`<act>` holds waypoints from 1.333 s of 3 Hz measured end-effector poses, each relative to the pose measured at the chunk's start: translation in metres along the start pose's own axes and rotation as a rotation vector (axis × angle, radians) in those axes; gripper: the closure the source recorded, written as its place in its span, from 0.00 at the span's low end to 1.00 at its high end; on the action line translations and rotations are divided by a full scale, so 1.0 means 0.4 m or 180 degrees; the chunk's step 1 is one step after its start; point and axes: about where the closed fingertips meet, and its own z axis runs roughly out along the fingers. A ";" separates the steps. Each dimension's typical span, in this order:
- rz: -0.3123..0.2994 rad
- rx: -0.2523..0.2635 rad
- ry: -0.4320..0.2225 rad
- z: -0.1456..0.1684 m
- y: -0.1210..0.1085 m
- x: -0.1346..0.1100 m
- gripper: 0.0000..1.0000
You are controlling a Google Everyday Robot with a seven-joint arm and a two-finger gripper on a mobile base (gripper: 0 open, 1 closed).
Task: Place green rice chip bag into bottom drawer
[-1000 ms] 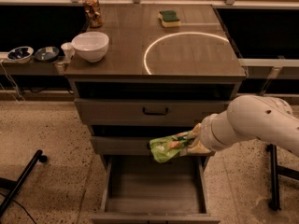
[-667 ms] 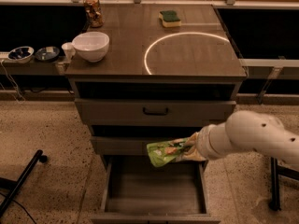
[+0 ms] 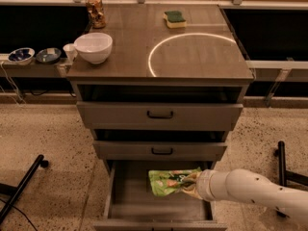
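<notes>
The green rice chip bag (image 3: 169,182), a crinkly light-green pouch, hangs just inside the open bottom drawer (image 3: 126,196), toward its right half, above the drawer floor. My gripper (image 3: 191,183) is shut on the bag's right end. The white arm reaches in from the lower right over the drawer's right wall. The fingers are mostly hidden by the bag and the wrist.
The two upper drawers with black handles (image 3: 160,114) are slightly pulled out above. On the cabinet top stand a white bowl (image 3: 93,47), a can (image 3: 96,11) and a green-topped sponge (image 3: 174,19). A black stand leg (image 3: 282,163) is right, another leg (image 3: 21,186) left.
The arm has dropped lower and carried the bag down from in front of the middle drawer into the open bottom drawer.
</notes>
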 end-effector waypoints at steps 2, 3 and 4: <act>0.0114 -0.0199 -0.0240 0.113 0.000 0.030 1.00; 0.0207 -0.0259 -0.0536 0.261 -0.001 0.053 1.00; 0.0326 -0.0394 -0.0925 0.405 0.073 0.089 1.00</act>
